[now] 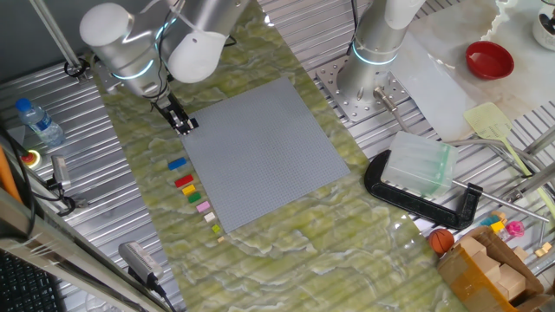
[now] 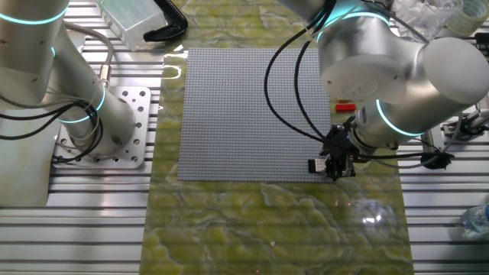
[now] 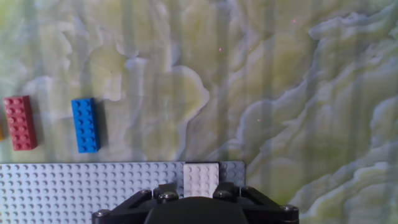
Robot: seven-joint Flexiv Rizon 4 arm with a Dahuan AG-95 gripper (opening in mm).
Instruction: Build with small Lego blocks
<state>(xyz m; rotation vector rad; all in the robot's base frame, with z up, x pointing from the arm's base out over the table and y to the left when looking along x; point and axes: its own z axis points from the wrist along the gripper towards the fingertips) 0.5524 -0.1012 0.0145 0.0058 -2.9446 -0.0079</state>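
Gripping the white brick, the tool has it right at the grey baseplate's corner, blue brick nearby.

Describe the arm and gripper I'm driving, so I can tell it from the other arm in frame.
The arm has fat silver-white rounded links with glowing cyan rings at the joints. Black cables loop along it to a small black gripper.

Arm bent low, pincer pointing down
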